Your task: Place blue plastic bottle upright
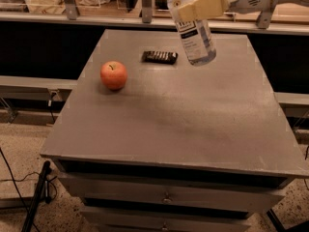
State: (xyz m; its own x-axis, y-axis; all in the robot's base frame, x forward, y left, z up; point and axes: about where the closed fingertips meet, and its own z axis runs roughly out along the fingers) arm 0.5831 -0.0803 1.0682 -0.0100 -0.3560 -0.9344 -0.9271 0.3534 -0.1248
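The blue plastic bottle (195, 35) is clear with a white label and black print. It hangs in the air above the far middle of the grey table (178, 115), nearly upright, its base lowest and tilted a little to the right. My gripper (200, 5) comes in from the upper right and is shut on the bottle's upper part with its cream-coloured fingers (207, 4). The cap is cut off by the top edge of the picture. The bottle's base is clear of the tabletop.
A red apple (114, 75) sits on the table's left side. A dark flat snack bar (160, 57) lies at the far middle, just left of the bottle. A counter rail with metal posts (147, 4) runs behind the table. Drawers (166, 197) are below the front edge.
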